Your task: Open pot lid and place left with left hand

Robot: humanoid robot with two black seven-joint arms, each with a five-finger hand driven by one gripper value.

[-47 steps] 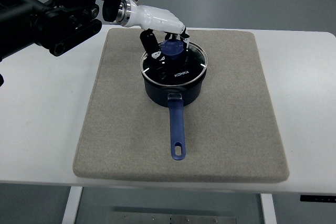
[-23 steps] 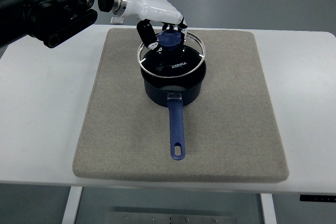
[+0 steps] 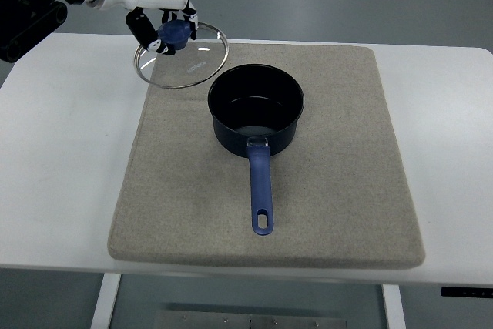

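A dark blue pot [image 3: 256, 109] with a long blue handle [image 3: 261, 192] stands open on the grey mat [image 3: 331, 159], handle pointing toward me. My left hand [image 3: 166, 25] comes in from the upper left and is shut on the blue knob of the glass lid [image 3: 189, 63]. The lid hangs in the air, up and to the left of the pot, over the mat's far left corner. The right arm is out of view.
The mat lies on a white table [image 3: 62, 136]. Bare table surface shows to the left of the mat [image 3: 69, 113] and to its right [image 3: 451, 136].
My left hand has lifted the lid off the pot and carried it up and to the left. The pot has stayed in place and now shows its empty inside.
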